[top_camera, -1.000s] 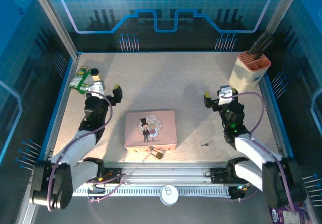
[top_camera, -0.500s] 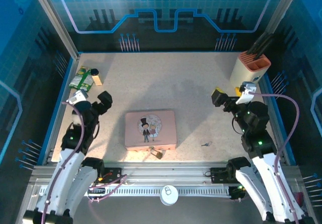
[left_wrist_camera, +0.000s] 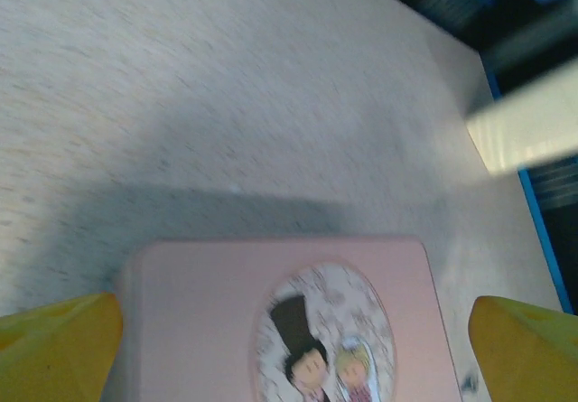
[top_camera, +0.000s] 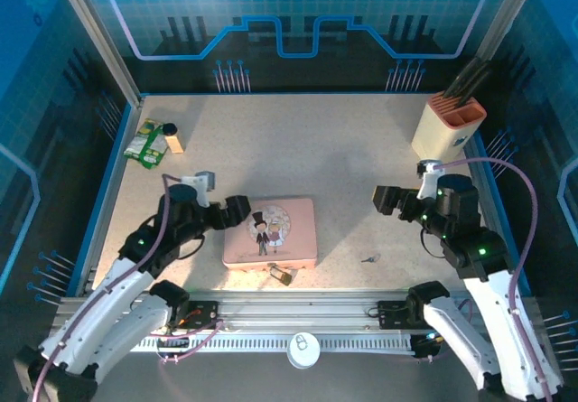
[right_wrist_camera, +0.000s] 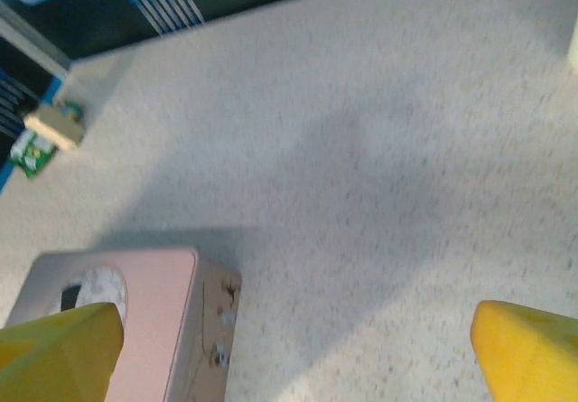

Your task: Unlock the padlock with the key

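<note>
The left gripper (top_camera: 233, 211) hovers at the left edge of the pink tin (top_camera: 270, 232), its yellow fingers (left_wrist_camera: 54, 346) spread wide. The padlock (top_camera: 281, 275) sits at the tin's near edge. The key (top_camera: 369, 259) lies on the table (top_camera: 325, 149) to its right. The right gripper (top_camera: 388, 201) hangs beyond the key, also spread wide.

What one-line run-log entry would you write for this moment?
left gripper open by pink tin | right gripper open | padlock at tin's near edge | key lying ungrasped
</note>
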`<state>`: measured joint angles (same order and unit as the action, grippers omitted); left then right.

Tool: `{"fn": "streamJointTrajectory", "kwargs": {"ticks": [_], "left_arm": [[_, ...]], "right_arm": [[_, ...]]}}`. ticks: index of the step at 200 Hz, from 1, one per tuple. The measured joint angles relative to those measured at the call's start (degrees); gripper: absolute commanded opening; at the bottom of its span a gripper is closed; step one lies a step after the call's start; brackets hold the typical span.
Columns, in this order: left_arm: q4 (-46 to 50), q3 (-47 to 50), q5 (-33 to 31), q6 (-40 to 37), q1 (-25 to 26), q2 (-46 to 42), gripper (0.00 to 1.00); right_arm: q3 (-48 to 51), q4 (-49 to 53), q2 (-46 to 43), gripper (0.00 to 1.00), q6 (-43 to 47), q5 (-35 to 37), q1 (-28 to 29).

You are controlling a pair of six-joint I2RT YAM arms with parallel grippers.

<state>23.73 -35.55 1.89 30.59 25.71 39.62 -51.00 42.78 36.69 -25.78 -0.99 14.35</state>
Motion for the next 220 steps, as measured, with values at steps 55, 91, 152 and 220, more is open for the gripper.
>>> {"fn": "streamJointTrajectory", "kwargs": {"ticks": [55,91,152,220], "left_arm": [[-1.3,0.8,-6.6,-4.9,10.1,1.2,0.99],[-4.9,6.5,-10.5,-7.2,12.2,-2.2,0.99],[-9.9,12.7,-16.4,-11.0,12.3,-9.1,0.99],[-13.1,17.1,-17.3,-11.7,12.3,-12.5,0.99]], "right_arm": [[3.2,4.2,7.7,0.91,-6.3,8.7,16.6],[6.1,5.2,16.1,0.83,-11.9,12.5,22.8],[12.7,4.2,22.7,0.65,-20.2,13.7,25.3],[17.4,1.7,26.8,0.55,-27.0,14.7,25.5]]}}
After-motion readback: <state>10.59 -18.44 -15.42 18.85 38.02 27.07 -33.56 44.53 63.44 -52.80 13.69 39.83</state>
